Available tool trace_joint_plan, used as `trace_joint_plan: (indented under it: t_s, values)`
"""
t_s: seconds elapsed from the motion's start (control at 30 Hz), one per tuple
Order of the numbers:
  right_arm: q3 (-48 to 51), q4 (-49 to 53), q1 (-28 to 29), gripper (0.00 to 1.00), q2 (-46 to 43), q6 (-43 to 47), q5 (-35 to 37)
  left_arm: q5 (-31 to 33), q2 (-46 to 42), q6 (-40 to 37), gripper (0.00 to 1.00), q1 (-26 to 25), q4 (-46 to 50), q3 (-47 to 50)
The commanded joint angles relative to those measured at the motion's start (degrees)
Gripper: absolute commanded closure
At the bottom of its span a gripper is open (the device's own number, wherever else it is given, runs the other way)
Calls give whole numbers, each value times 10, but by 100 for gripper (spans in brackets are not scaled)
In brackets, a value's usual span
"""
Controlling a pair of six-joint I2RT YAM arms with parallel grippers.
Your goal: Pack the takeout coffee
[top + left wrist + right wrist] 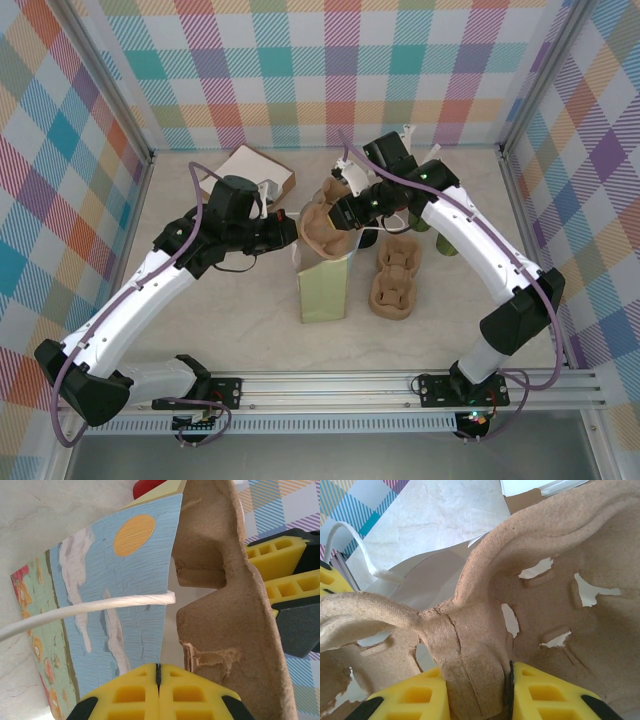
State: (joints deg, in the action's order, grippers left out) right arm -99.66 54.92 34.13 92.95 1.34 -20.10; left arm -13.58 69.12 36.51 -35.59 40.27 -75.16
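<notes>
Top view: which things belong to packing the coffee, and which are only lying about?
Job: pulp carrier in the right tool; paper bag in the left tool; green cup.
Lying about: one spare carrier; flat box.

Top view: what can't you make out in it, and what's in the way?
Takeout coffee: top view, mostly hidden behind the right arm; contents unreadable.
Paper bag interior: top view, the cup carrier held at its mouth blocks it.
Red cup: top view, a sliver beside the left gripper; too small to read.
</notes>
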Motion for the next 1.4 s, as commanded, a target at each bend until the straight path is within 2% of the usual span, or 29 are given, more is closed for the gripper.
trace_joint_plan:
  t_s: [0.0, 0.43, 0.73, 0.9, 1.03, 1.37]
  values:
    - [-1, -25, -5, 71, -19, 0, 30, -2, -11, 4, 100, -8, 18, 15]
    - [9, -19, -3, 72, -2, 14, 91, -15, -14, 8, 98, -9, 15, 14]
    - [46, 8, 19, 72, -26, 96, 117, -1, -10, 4, 98, -8, 16, -1]
    - [40, 40, 39, 71, -34, 145, 112, 6, 4, -3, 98, -8, 22, -15]
    - [24, 85, 57, 71, -24, 176, 137, 12, 9, -2, 98, -9, 15, -22]
    - [-6, 129, 108, 71, 19, 207, 174, -10, 18, 4, 98, -9, -3, -34]
